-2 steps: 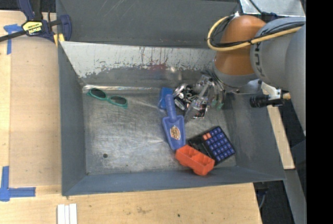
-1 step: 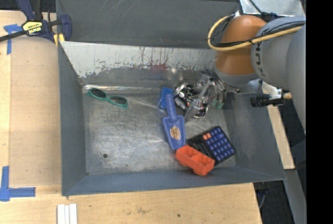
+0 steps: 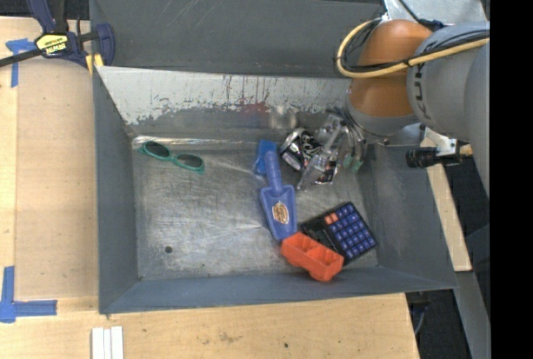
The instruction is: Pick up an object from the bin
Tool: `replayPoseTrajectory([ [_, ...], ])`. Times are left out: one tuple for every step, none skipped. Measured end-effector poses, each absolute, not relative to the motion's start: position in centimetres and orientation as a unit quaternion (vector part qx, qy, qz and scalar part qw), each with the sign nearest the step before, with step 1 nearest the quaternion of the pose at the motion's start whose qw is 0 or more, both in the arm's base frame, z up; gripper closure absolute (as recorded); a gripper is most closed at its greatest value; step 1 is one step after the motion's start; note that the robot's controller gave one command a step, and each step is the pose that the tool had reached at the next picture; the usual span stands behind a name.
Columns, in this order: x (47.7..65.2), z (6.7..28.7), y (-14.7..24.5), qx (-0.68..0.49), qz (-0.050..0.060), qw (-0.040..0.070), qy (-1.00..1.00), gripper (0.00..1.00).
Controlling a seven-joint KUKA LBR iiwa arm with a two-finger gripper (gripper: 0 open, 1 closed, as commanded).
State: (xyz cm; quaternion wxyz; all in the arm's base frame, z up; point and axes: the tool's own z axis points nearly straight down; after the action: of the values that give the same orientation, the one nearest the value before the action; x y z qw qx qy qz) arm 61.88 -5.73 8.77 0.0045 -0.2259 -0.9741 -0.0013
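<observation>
Camera view: label (image 3: 281,212) on blue tool (image 3: 268,166) illegible.

Grey arm (image 3: 454,87), orange wrist cover (image 3: 385,74), looped yellow cable (image 3: 345,46), silvery gripper (image 3: 320,159)

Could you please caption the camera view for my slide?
Hand low at back right of the bin, beside a blue tool; calculator, orange piece and green glasses elsewhere.

A long blue plastic toy (image 3: 276,203) lies flat, right of centre in the bin (image 3: 183,216)
</observation>
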Motion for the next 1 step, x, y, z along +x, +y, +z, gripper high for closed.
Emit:
replayPoseTrajectory([
  [62.02, 10.43, -5.84, -0.226, -0.001, -0.001, -0.974, 1.0],
])
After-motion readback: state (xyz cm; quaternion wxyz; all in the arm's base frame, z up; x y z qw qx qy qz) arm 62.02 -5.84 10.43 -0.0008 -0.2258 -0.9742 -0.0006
